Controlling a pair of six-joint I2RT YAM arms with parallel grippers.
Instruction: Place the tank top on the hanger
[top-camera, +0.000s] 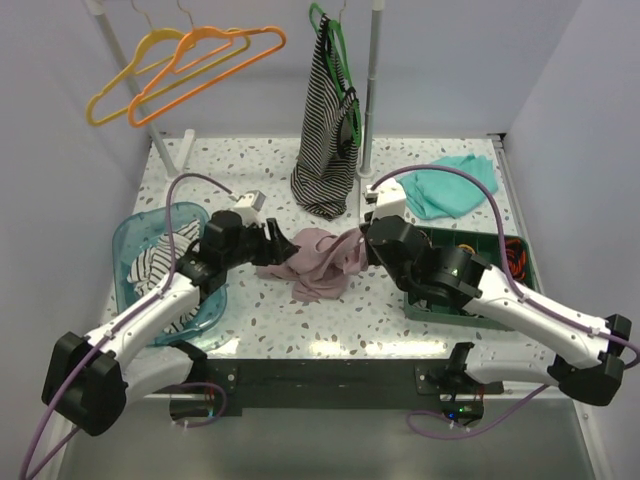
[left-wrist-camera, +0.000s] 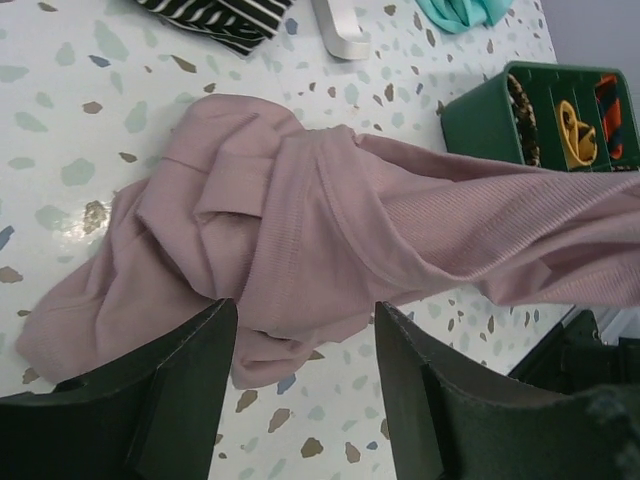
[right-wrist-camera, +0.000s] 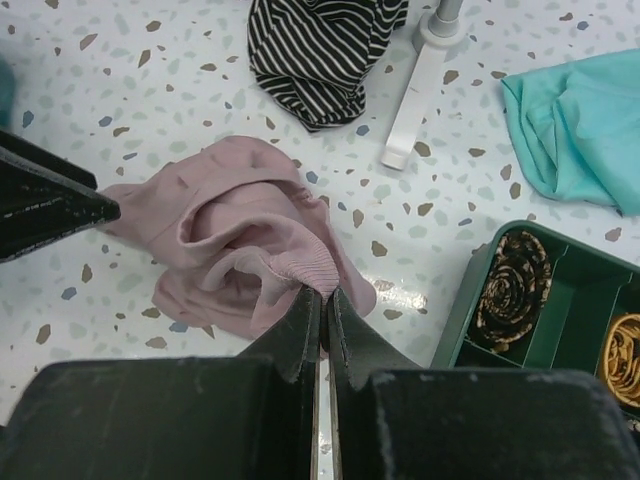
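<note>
The dusty pink tank top (top-camera: 318, 262) lies crumpled on the speckled table between my two grippers; it also shows in the left wrist view (left-wrist-camera: 300, 220) and the right wrist view (right-wrist-camera: 235, 235). My right gripper (right-wrist-camera: 324, 293) is shut on a ribbed edge of it and lifts that edge high; it shows in the top view (top-camera: 358, 238). My left gripper (left-wrist-camera: 305, 325) is open and empty, well above the table at the tank top's left edge (top-camera: 275, 238). The orange hanger (top-camera: 205, 62) hangs on the rail at the back left.
A yellow hanger (top-camera: 130, 85) hangs beside the orange one. A striped top (top-camera: 328, 130) hangs on a green hanger (top-camera: 330, 30). A teal cloth (top-camera: 450, 185) lies back right. A green tray (top-camera: 505, 265) stands right, a blue basket (top-camera: 150, 265) left. The rack's white foot (right-wrist-camera: 415, 90) stands behind the tank top.
</note>
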